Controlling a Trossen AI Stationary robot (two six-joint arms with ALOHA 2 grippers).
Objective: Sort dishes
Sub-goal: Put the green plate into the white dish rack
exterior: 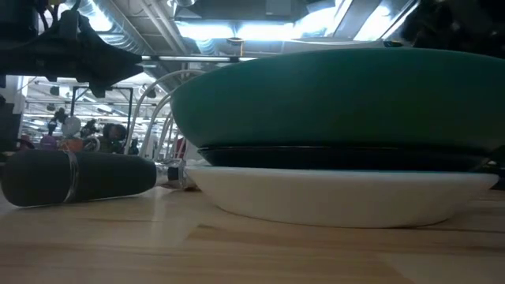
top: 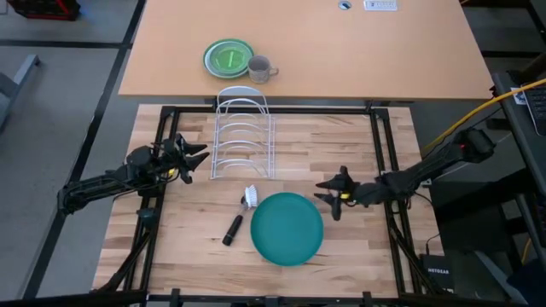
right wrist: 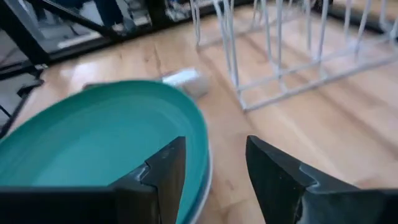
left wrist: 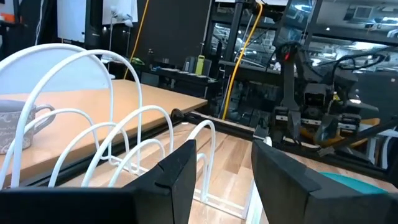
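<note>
Beside the teal plate (top: 287, 228), the right gripper (top: 328, 195) hovers open

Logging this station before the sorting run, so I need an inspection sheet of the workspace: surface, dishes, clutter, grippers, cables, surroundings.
Surface: wooden table, bare around the items.
Job's things: teal plate tops a stack; white plate at the bottom, a dark one between; wire rack has no plates in it.
Clutter: dish brush beside the stack; green plate and grey mug on the far desk.
Grippers: left gripper open by the rack; right gripper open beside the stack.
Cables: yellow cable at right.
Surroundings: grey floor, lab equipment and ceiling lights.
</note>
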